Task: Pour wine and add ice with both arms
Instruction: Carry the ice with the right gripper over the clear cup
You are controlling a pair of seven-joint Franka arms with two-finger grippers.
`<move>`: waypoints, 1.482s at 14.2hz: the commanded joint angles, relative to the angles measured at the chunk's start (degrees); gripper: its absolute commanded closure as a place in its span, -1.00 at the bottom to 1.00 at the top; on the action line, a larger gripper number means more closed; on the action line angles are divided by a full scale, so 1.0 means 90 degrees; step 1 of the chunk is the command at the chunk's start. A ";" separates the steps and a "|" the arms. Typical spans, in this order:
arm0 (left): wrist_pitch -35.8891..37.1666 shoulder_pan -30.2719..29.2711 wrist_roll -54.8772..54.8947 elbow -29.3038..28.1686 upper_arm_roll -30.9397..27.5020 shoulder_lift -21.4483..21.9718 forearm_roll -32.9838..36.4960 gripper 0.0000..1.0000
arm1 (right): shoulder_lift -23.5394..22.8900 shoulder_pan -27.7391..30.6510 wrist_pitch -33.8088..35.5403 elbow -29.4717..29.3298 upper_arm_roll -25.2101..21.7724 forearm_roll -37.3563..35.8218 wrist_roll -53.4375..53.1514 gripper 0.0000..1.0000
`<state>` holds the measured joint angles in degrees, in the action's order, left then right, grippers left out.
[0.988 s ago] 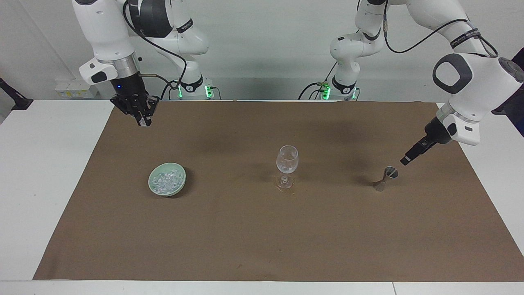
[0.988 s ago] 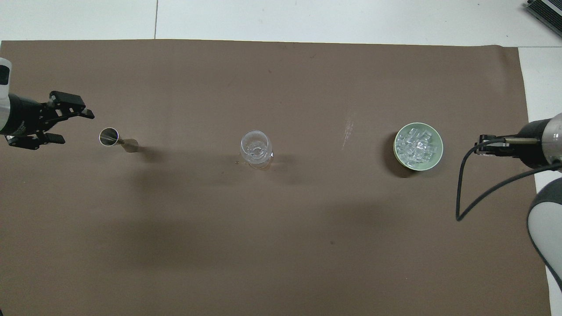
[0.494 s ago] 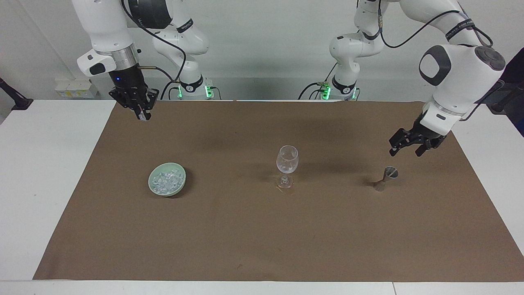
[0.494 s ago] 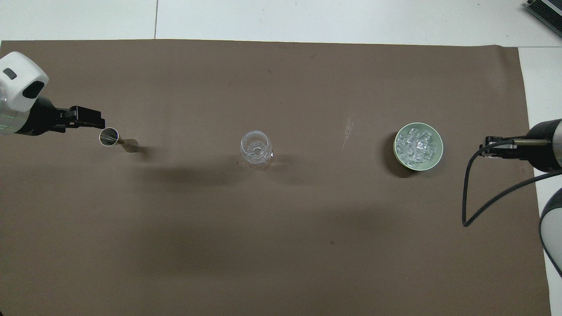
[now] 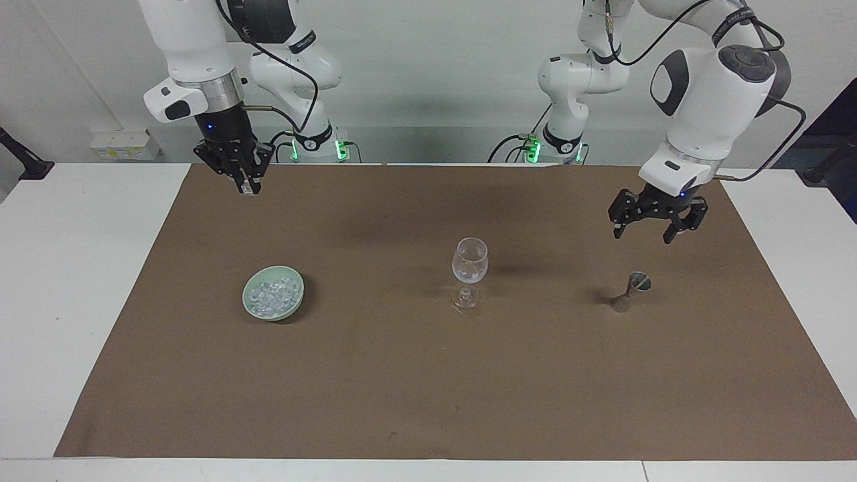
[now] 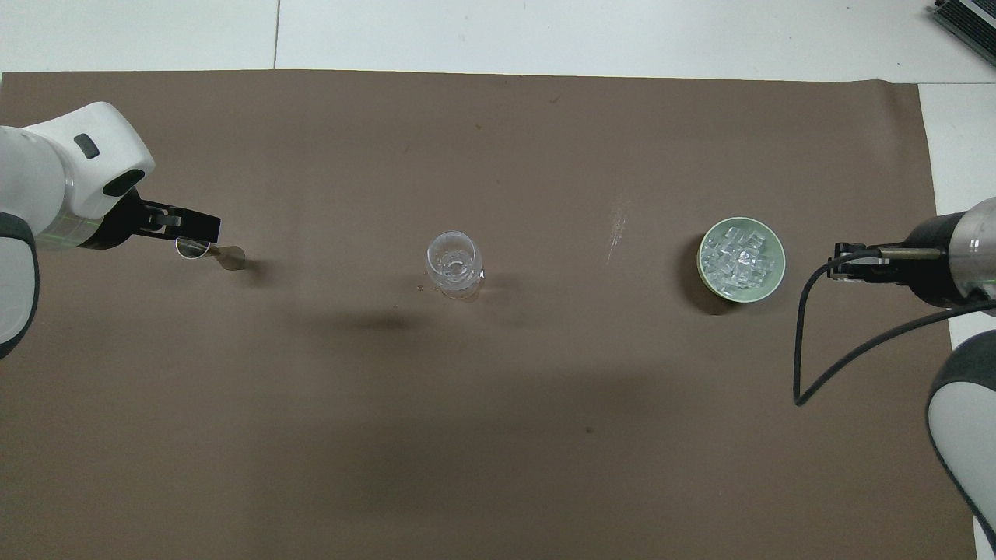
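A clear stemmed wine glass [image 5: 470,268] [image 6: 453,264] stands mid-mat. The ice [image 5: 270,295] [image 6: 739,255] is heaped in a pale green bowl [image 5: 299,299] [image 6: 780,268] toward the right arm's end. A small metal jigger [image 5: 633,290] [image 6: 222,253] stands toward the left arm's end. My left gripper [image 5: 643,233] [image 6: 198,230] hangs open, pointing down, in the air over the jigger without touching it. My right gripper [image 5: 246,189] [image 6: 842,259] is shut on something small, raised over the mat's edge by the bowl. Wine is out of view.
A brown mat [image 5: 375,388] [image 6: 498,435] covers most of the white table [image 5: 80,281]. A black cable [image 6: 825,365] loops down from the right wrist beside the bowl.
The left gripper has lifted, turned to point downward and come over the jigger. The right gripper has shifted slightly toward the middle of the table. Glass, bowl and jigger have not moved.
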<state>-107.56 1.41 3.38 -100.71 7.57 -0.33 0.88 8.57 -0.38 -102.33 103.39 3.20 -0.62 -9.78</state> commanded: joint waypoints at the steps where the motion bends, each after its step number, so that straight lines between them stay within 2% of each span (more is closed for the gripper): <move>1: 0.1049 0.0126 0.0093 0.0747 -0.0050 0.0086 0.0438 -1.00 | -0.0103 0.0023 0.0178 -0.0248 0.0045 0.0039 -0.0095 1.00; 4: 0.2113 0.0136 0.0132 0.1529 -0.0040 0.0008 0.0478 -1.00 | -0.0142 0.0023 0.0315 -0.0384 0.0424 0.0059 -0.0386 1.00; 5: 0.2330 0.0136 0.0132 0.1580 -0.0030 -0.0002 0.0507 -1.00 | -0.0181 0.0023 0.0315 -0.0404 0.0561 0.0078 -0.0581 1.00; 7: 0.2254 0.0088 0.0113 0.1347 -0.0001 0.0105 0.0362 -1.00 | -0.0346 0.0023 0.0199 -0.0512 0.0825 0.0185 -0.0884 1.00; 9: 0.2254 0.0009 0.0054 0.1404 -0.0137 0.0144 -0.0047 -1.00 | -0.0580 0.0004 0.0169 -0.0696 0.1137 0.0283 -0.1342 1.00; 11: 0.2196 -0.0088 0.0132 0.1337 -0.0196 0.0212 -0.0059 -1.00 | -0.0922 -0.0249 0.0139 -0.0989 0.1402 0.0264 -0.2054 1.00; 14: 0.2097 -0.0079 0.0239 0.1249 -0.0196 0.0193 0.0038 -1.00 | -0.1351 -0.0697 -0.0465 -0.1224 0.1422 0.0410 -0.2962 1.00; 16: 0.2117 0.0018 0.0357 0.1249 -0.0157 0.0193 0.0350 -1.00 | -0.1712 -0.0855 -0.0505 -0.1711 0.1441 0.0498 -0.3520 1.00; 21: 0.2059 -0.0059 0.0318 0.1160 -0.0196 0.0212 0.0186 -1.00 | -0.2581 -0.1500 -0.1237 -0.2346 0.1510 0.0547 -0.4362 1.00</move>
<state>-88.40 1.18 5.65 -89.44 6.47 0.84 2.74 -10.00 -12.81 -112.21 87.12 16.49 3.26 -47.12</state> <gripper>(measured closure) 0.000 0.775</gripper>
